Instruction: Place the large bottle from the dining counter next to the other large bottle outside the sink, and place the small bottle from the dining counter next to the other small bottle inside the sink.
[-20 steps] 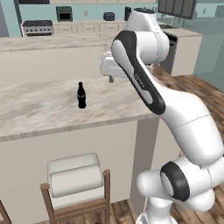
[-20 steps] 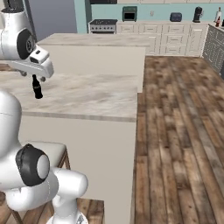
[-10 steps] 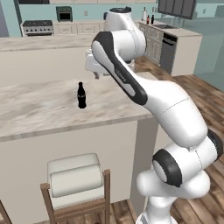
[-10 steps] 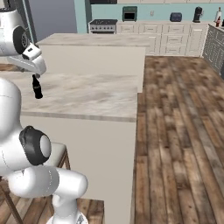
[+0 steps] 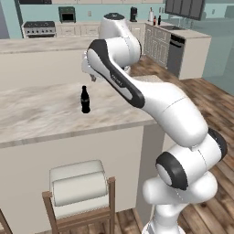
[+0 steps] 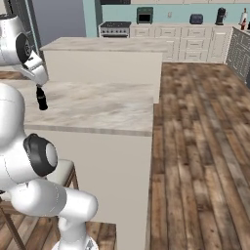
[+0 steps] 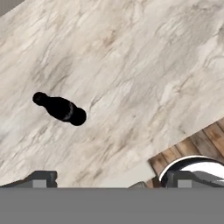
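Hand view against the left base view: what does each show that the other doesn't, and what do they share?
The hand view looks down on the small bottle from above, with the gripper's two fingertips spread wide at the bottom and a strip of wood floor past the counter edge.

The left base view shows a cushioned stool below the dining counter, the stove and a second counter behind.

Both show the small bottle standing upright and alone on the marble top, ungripped.

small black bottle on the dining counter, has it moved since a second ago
No. The small bottle stands upright at the same spot on the dining counter, the same way in from its front edge; it was the arm that swung above it.
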{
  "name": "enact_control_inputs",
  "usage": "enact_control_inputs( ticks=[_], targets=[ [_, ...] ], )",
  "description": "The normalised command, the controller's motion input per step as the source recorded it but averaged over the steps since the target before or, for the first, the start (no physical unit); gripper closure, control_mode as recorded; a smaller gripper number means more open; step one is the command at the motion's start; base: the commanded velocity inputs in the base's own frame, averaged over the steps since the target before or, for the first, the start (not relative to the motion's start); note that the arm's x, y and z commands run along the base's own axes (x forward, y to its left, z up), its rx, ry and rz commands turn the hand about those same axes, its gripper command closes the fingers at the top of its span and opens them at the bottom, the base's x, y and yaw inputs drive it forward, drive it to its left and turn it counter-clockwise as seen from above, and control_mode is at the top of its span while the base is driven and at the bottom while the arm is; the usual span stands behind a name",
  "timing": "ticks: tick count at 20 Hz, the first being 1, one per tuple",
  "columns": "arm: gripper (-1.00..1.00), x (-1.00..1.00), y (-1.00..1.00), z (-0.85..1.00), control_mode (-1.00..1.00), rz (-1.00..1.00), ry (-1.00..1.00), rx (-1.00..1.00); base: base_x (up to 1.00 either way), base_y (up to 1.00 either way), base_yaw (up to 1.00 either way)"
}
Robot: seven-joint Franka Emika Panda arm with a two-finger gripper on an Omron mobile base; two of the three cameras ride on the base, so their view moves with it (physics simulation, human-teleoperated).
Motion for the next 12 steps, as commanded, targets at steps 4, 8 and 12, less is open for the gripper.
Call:
enact_control_inputs(
  ticks=[4,8,12],
  targets=[
    [-1.0,0.02,0.0,0.0,-1.0,0.15,0.01,0.0,0.0,0.0,0.0],
    [-1.0,0.21,0.0,0.0,-1.0,0.22,0.0,0.0,0.0,0.0,0.0],
    [-1.0,0.25,-0.14,0.0,-1.0,0.28,0.0,0.0,0.0,0.0,0.0]
  ],
)
